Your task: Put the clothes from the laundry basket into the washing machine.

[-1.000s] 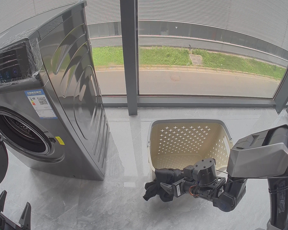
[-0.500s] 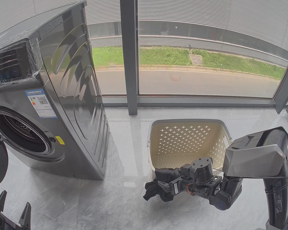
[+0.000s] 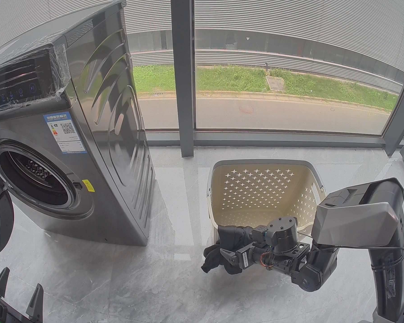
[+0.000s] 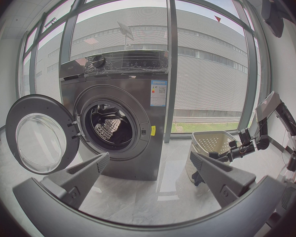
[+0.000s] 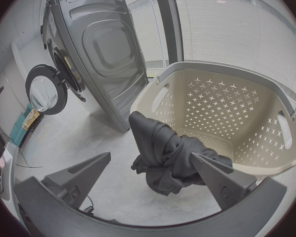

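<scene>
The right gripper (image 5: 148, 158) is gaping (nothing clamped yet) at the dark garment (image 5: 169, 148) drooping over the laundry basket (image 5: 220, 68)'s near rim, seemingly lining up a grab.

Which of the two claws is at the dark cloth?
The right gripper, open at the dark garment by the laundry basket rim; the left gripper is far off.

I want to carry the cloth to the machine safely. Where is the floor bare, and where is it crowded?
Bare floor lies between washing machine and laundry basket. Crowded at the basket's front rim: dark garment and right gripper.
</scene>
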{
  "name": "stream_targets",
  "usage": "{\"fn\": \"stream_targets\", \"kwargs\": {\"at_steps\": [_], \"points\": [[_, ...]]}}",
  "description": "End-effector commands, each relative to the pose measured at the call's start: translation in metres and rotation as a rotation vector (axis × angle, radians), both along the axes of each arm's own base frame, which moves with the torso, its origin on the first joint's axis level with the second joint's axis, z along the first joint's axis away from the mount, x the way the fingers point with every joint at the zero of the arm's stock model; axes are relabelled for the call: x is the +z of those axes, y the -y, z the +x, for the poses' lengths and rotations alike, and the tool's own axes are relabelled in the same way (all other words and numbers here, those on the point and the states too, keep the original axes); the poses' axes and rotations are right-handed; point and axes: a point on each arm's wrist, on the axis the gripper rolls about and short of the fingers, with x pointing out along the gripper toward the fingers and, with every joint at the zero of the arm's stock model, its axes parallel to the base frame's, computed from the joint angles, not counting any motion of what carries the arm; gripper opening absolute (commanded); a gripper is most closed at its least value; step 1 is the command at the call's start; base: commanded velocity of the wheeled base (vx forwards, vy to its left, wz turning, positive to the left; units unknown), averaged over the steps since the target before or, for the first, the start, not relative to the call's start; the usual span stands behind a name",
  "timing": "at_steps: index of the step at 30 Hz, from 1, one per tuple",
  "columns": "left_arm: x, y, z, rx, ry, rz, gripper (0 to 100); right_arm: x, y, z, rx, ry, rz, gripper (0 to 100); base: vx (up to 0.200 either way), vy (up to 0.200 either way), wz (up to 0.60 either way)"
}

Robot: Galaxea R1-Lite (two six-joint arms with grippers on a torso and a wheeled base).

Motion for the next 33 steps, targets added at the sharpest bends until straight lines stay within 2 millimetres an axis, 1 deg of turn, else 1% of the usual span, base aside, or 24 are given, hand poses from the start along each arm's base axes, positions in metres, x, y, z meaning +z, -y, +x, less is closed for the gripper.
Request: {"fn": "stream_targets", "kwargs": {"at_steps": [1, 6, 12, 13, 18, 22, 23, 33], "points": [[-0.005, 0.0, 0.0, 0.001, 0.0, -0.001, 100, 0.0, 0.004, 0.008, -0.015, 0.019, -0.003, 100, 0.0, 0.0, 0.0], [-0.005, 0.0, 0.0, 0.006, 0.0, -0.004, 100, -0.002, 0.008, 0.013, -0.02, 0.016, -0.004, 100, 0.0, 0.0, 0.0], [-0.005, 0.0, 0.0, 0.007, 0.0, -0.004, 100, -0.009, 0.006, 0.016, -0.019, 0.013, -0.008, 100, 0.0, 0.0, 0.0], [-0.005, 0.0, 0.0, 0.009, 0.0, -0.004, 100, -0.013, 0.006, 0.017, -0.019, 0.009, -0.011, 100, 0.0, 0.0, 0.0], [-0.005, 0.0, 0.0, 0.007, 0.0, -0.004, 100, -0.017, 0.004, 0.018, -0.017, 0.01, -0.012, 100, 0.0, 0.0, 0.0], [-0.005, 0.0, 0.0, 0.009, 0.0, -0.004, 100, -0.016, 0.004, 0.02, -0.018, 0.015, -0.008, 100, 0.0, 0.0, 0.0], [-0.005, 0.0, 0.0, 0.006, 0.0, -0.004, 100, -0.016, 0.004, 0.02, -0.018, 0.018, -0.007, 0, 0.0, 0.0, 0.0], [-0.005, 0.0, 0.0, 0.009, 0.0, -0.004, 100, -0.008, 0.003, 0.021, -0.018, 0.04, 0.007, 0, 0.0, 0.0, 0.0]]}}
